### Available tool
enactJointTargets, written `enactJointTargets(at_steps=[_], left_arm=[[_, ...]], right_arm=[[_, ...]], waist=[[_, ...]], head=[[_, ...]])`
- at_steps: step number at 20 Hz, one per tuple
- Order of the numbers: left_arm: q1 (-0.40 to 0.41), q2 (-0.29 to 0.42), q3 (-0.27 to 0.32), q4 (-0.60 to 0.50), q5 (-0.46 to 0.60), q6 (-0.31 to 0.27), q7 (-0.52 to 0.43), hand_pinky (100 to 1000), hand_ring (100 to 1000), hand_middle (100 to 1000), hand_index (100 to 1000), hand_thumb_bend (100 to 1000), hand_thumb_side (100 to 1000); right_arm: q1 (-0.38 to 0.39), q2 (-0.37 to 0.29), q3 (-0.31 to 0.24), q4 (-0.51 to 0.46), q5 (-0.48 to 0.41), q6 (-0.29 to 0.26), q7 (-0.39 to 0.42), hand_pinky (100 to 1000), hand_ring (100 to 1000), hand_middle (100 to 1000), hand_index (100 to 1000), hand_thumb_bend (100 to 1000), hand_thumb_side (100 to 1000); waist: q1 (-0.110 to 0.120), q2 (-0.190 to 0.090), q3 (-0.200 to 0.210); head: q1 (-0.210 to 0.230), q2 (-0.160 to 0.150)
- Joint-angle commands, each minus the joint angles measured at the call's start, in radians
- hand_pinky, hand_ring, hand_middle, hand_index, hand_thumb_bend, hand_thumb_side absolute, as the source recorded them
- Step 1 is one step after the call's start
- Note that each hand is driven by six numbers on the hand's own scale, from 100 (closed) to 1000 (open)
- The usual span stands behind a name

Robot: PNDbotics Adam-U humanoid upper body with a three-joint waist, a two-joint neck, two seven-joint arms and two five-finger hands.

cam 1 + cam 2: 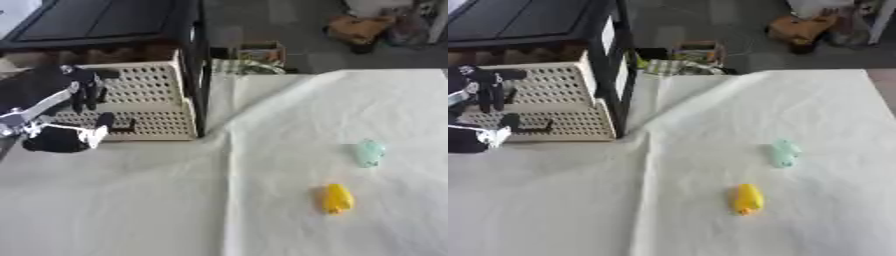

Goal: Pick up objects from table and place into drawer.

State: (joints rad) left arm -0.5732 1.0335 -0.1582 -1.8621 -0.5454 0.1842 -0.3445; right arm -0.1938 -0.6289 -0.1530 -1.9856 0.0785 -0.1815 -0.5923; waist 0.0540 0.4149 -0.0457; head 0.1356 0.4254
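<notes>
Reaching in from the left edge over the cream perforated drawer, left hand with fingers hanging down, relaxed and holding nothing, thumb low beside the drawer's front wall. Lying well apart from it on the white cloth of the bench: a yellow object toward the near right and a pale green object just beyond it, neither touched. Standing behind the drawer, a dark cabinet; right hand nowhere in either view.
</notes>
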Motion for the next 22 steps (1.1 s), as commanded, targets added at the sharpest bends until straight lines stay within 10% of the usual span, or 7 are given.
enactJointTargets(at_steps=[1,22], left_arm=[[-0.016,0.019,0.007,-0.002,0.003,0.0,0.014,286,583,647,1000,105,408],[-0.017,0.021,0.006,0.001,0.034,-0.002,0.084,597,853,798,1000,105,408]], right_arm=[[-0.005,-0.017,-0.012,-0.014,0.004,0.001,-0.002,569,600,300,701,345,792],[-0.004,-0.011,-0.021,-0.014,-0.007,0.009,0.0,566,600,302,696,378,796]], waist=[[-0.001,-0.017,-0.002],[-0.001,-0.026,-0.005]], head=[[0.005,-0.017],[0.012,-0.025]])
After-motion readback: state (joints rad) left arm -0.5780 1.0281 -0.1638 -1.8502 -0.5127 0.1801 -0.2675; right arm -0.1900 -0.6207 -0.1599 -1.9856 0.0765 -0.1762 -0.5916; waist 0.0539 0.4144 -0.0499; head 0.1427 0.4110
